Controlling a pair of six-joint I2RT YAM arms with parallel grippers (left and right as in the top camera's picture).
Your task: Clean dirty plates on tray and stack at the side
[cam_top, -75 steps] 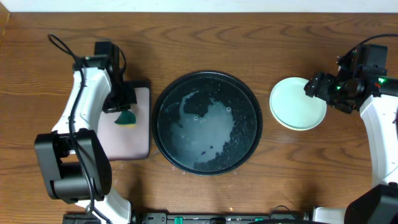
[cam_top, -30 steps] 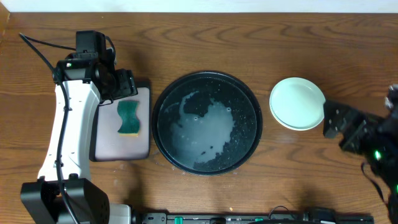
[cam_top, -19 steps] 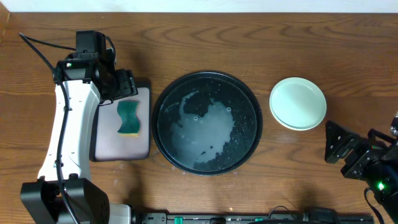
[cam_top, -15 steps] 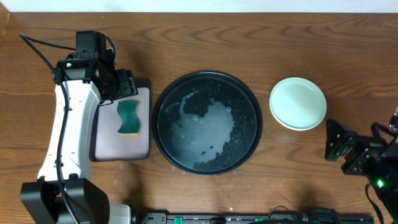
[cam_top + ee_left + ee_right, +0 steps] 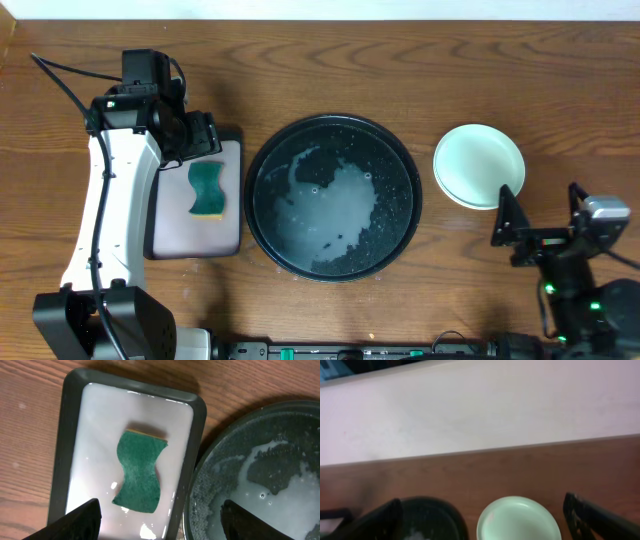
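Big round black tray (image 5: 395,165) is sitting mid-table, holding no plates, its floor showing a film of suds and water. Its raised rim is standing clear of everything on the right.

The plates (image 5: 479,166) are sitting stacked on the wood to the right of the tray, mint one on top. How many are lying under it I cannot tell. A strip of bare table (image 5: 400,60) is separating stack rim from tray rim – apart, not touching.

On the left, a small rectangular tray (image 5: 228,235) is sitting just beside the big tray, with only a narrow gap between the two edges. A green sponge (image 5: 207,190) is lying on its wet floor, loose.

Left gripper (image 5: 160,505) is hovering over that small tray with fingers spread wide, holding nothing. The sponge is showing between them in the wrist view.

Right gripper (image 5: 540,215) is hanging well back from the table's front edge, in front of the stack, fingers well apart and empty. From overhead one fingertip is overlapping the stack's front-right rim – height above it cannot be told. Its wrist view is looking across the stack (image 5: 518,519) toward the far edge and a pale wall.

Open wood is running wide behind the tray and the stack.
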